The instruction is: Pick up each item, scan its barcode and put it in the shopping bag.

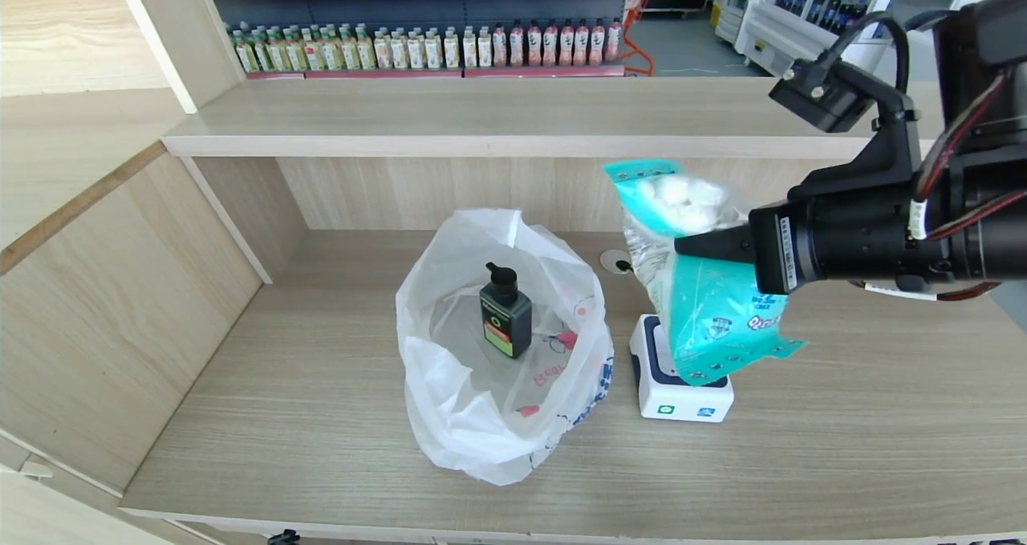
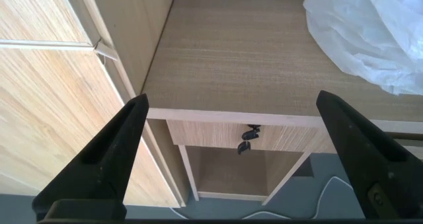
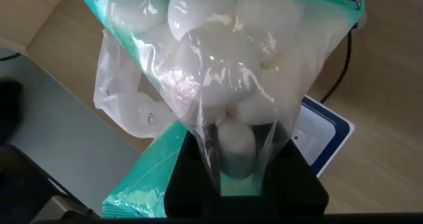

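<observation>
shopping bag (image 1: 449, 400) holding pump bottle (image 1: 505, 320), right end effector (image 1: 682, 246) clamped on teal packet (image 1: 714, 320) above scanner (image 1: 682, 396), left end effector (image 2: 232, 102) apart

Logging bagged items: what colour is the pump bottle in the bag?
The pump bottle is black; clearest in head view.

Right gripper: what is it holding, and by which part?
Right gripper pinches the packet of white balls at its clear middle, over the scanner. Left gripper holds nothing.
</observation>
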